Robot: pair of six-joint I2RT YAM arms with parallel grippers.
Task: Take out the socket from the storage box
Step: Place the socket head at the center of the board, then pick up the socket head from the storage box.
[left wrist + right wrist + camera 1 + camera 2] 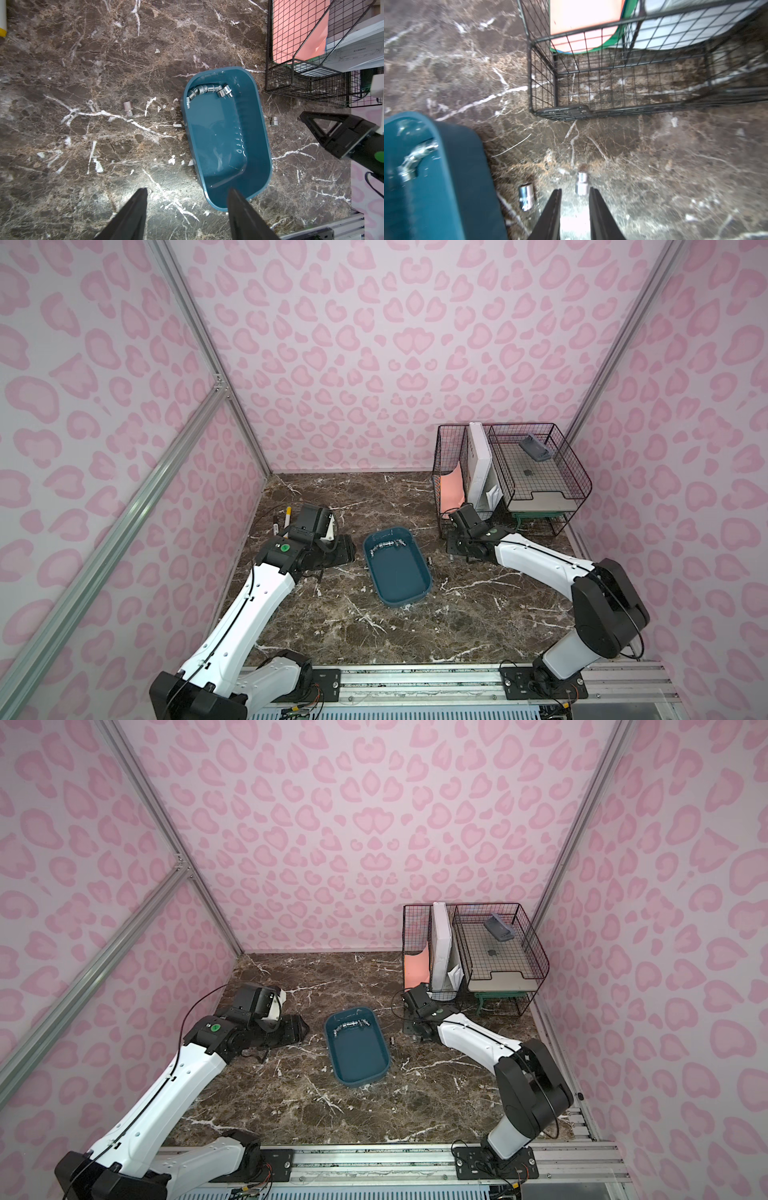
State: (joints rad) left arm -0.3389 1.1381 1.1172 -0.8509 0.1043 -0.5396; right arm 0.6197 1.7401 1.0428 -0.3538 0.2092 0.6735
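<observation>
The storage box (399, 585) is seen as a shallow oblong tray of glossy dark teal plastic, with rounded corners and a low rim. It is set on the brown, white-veined, marble-patterned table (478, 614).

A cluster of sockets (386, 546), short chromed metal cylinders, is gathered in a curved row against the box's far end wall. They overlap, so their number cannot be made out.

Outside the box, on the side facing the black wire rack (449, 456), a loose socket (526, 196) is seen close beside the box wall. A second socket (582, 184), stepped from a wider to a narrower part, is placed just ahead of the right gripper (575, 189). That gripper's black tapered fingers are parted by a narrow gap, and nothing is clasped between them.

A third socket (128, 108) is found on the table on the opposite side of the box. The left gripper (187, 189) is spread wide and empty at the box's near end, with one finger overlapping the rim in the wrist view.

The right wrist view is slightly blurred, but it can be told that the two sockets there lie on their sides.
</observation>
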